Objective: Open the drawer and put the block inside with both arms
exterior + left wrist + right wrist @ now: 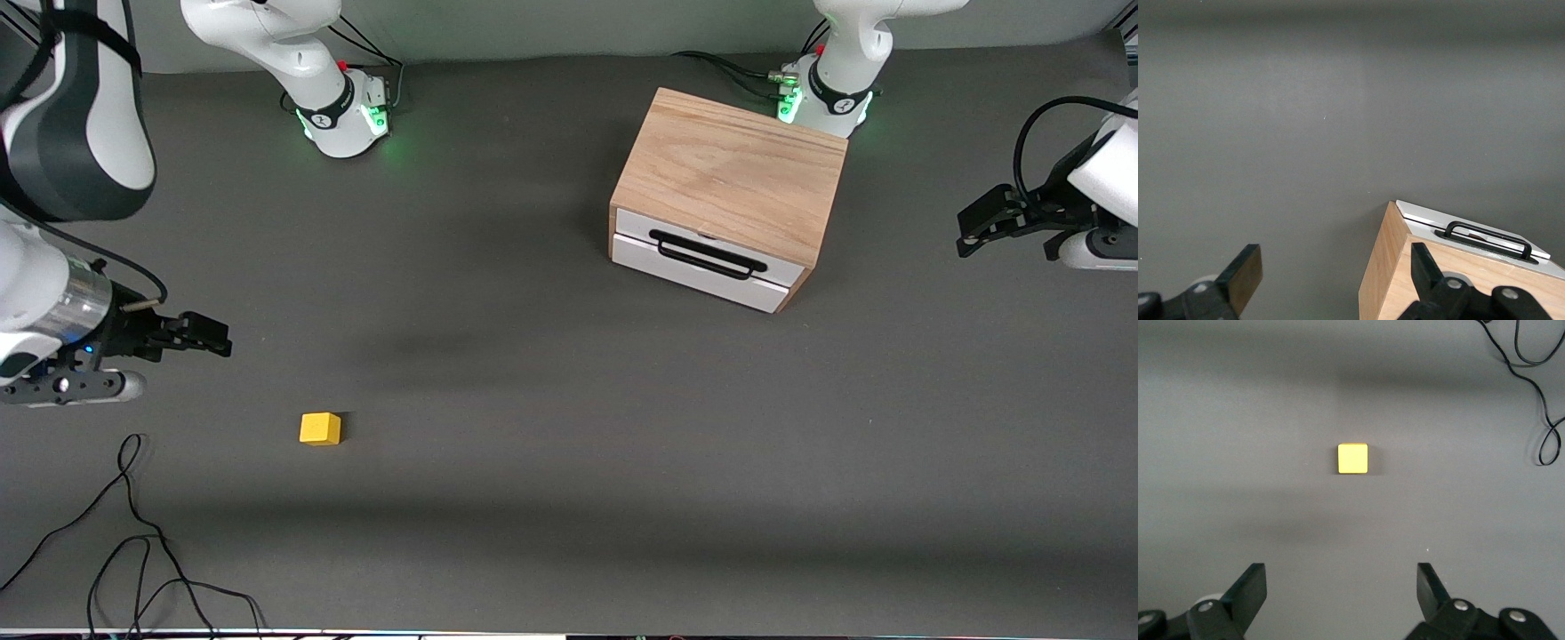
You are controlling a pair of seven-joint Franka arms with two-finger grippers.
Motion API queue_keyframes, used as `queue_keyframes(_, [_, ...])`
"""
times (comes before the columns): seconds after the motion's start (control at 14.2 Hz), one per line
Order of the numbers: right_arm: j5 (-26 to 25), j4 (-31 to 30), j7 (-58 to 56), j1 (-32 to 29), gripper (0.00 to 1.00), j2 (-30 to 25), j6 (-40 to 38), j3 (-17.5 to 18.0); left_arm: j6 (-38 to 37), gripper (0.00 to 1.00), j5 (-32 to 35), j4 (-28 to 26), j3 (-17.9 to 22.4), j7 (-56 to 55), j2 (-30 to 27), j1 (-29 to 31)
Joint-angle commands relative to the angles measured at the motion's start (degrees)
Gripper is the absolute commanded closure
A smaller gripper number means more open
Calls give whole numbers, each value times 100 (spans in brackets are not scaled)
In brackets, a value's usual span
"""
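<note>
- Block (320,428) sits near the front of the counter (569,498), toward the right arm's end; looks light and rigid, so pinch its flat sides.
- Right tool (209,336) hangs released above the counter near it.
- Drawer (702,258) is closed; hook its bar handle (707,254).
- Left tool (978,227) is released, beside the box (733,173).

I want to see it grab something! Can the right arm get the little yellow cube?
Probably yes. The small yellow cube sits alone on the dark grey table, nothing around it, and the right gripper hangs above it with its jaws open.
</note>
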Motion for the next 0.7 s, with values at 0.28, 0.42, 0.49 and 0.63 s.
queue_keyframes(0.28, [-21,464,82,23,0,679,356,-10,-113,1,59,76,-53,78,8,-69])
queue_keyframes(0.42, [-21,464,30,23,0,855,540,-10,-139,1,50,76,-53,87,8,-60])
queue_keyframes(0.49, [-21,447,30,23,0,925,663,-10,-139,1,50,76,-53,87,16,-51])
queue_keyframes(0.63, [-12,456,47,23,0,1162,831,-10,-105,1,76,129,-53,78,25,-86])
